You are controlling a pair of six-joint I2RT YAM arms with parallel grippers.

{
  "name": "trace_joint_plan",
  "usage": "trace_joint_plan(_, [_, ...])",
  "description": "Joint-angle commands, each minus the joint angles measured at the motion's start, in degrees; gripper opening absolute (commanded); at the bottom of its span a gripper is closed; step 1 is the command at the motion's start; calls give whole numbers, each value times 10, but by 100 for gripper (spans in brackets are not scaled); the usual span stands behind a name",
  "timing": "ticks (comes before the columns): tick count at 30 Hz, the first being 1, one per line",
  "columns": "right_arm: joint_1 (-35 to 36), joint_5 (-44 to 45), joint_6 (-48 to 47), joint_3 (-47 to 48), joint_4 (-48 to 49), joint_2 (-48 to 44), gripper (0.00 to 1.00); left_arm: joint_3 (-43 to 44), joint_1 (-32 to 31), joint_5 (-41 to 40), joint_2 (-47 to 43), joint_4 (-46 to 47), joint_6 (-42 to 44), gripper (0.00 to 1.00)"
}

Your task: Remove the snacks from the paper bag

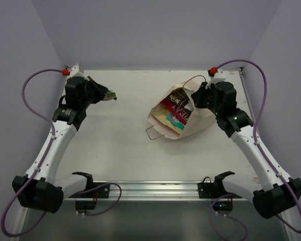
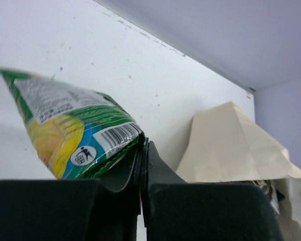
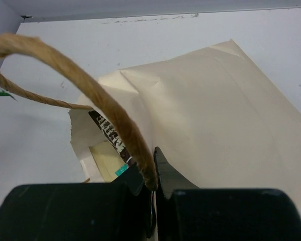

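Note:
The beige paper bag [image 1: 199, 120] lies tilted at the table's right centre, its mouth facing left. In the mouth show a dark brown packet [image 1: 179, 95], a magenta "REAL" packet [image 1: 176, 107], a cream packet [image 1: 162, 118] and a teal one [image 1: 176, 123]. My right gripper [image 1: 196, 98] is shut on the bag's upper brown cord handle [image 3: 103, 103], with the bag [image 3: 215, 125] just beyond my jaws. My left gripper [image 1: 101, 94] at the far left is shut on the small green packet [image 1: 109, 95] and holds it above the table. In the left wrist view the packet [image 2: 65, 125] hangs to the left of my gripper [image 2: 142, 146].
The bag's other cord handle [image 1: 155, 133] lies on the table by the mouth. The table's back edge meets the wall behind both grippers. The bag's back also shows in the left wrist view [image 2: 231, 145].

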Motion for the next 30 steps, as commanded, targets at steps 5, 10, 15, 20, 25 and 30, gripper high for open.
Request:
trace_joint_plan(5, [-5, 3, -8, 9, 0, -2, 0, 58, 30, 93, 205, 189, 54, 0])
trace_joint_plan(10, [-6, -4, -3, 6, -1, 3, 0, 13, 43, 84, 262, 314, 44, 0])
trace_joint_plan(15, [-5, -24, 0, -5, -5, -2, 0, -159, 39, 109, 201, 339, -44, 59])
trace_joint_plan(20, [-6, -24, -2, -4, -8, -2, 0, -195, -27, 90, 90, 264, -82, 100])
trace_joint_plan(25, [-5, -20, -4, 0, -11, 0, 0, -122, -188, 18, 34, 224, -160, 100])
trace_joint_plan(30, [-5, -8, -7, 7, -16, 3, 0, -36, -333, -47, 117, 249, -189, 98])
